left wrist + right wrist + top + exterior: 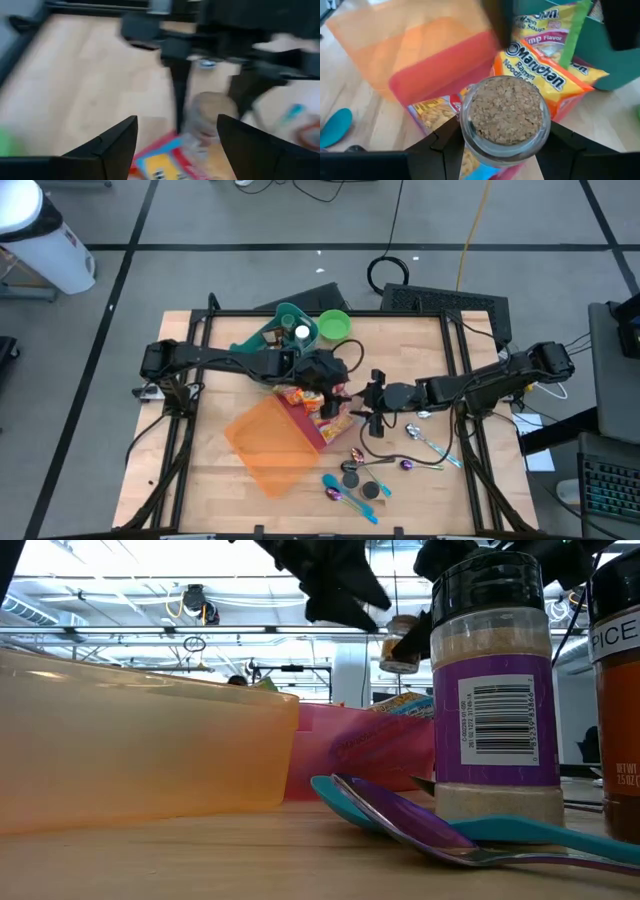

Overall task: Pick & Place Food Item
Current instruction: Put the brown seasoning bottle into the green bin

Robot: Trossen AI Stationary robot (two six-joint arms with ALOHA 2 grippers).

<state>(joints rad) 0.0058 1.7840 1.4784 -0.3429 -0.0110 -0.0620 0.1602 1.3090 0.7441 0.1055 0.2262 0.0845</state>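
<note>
Holding the jar (506, 120) by its sides, the right gripper (505, 145) hangs over the noodle packets (547, 75) at the surface's centre; glass, rigid, slippery. Left gripper (175, 145), jaws apart, hovers at its nine o'clock.

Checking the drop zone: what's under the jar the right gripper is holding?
Below the jar held by the right gripper lie ramen packets and a red bin beside the orange container. Whatever is directly beneath the jar is hidden by it.
</note>
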